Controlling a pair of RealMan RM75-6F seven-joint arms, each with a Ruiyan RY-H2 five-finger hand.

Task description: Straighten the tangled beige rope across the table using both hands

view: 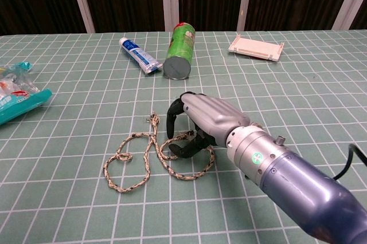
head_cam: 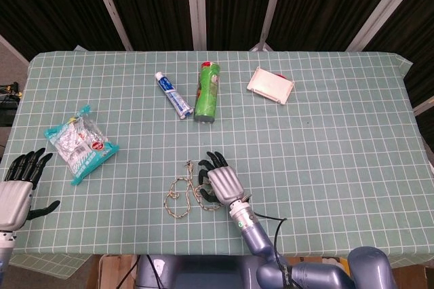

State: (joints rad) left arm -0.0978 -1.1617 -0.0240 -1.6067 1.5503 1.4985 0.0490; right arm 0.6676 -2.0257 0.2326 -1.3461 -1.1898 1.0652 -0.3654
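The beige rope [head_cam: 180, 195] lies in tangled loops near the table's front edge, left of centre; in the chest view the rope [view: 136, 161] shows a small loop on the left and a larger one on the right. My right hand [head_cam: 221, 182] hovers over the rope's right loop, its fingers [view: 174, 115] arched down to the table. A strand runs between the fingertips and the thumb [view: 182, 150], with a gap still showing, and the rope lies flat. My left hand [head_cam: 18, 188] hangs over the table's front-left corner, fingers spread, holding nothing.
A green can [head_cam: 207, 92] lies on its side beside a toothpaste tube [head_cam: 173, 95] at the back centre. A white tray [head_cam: 270, 85] sits to their right. A snack bag [head_cam: 80, 143] lies at the left, between my left hand and the rope.
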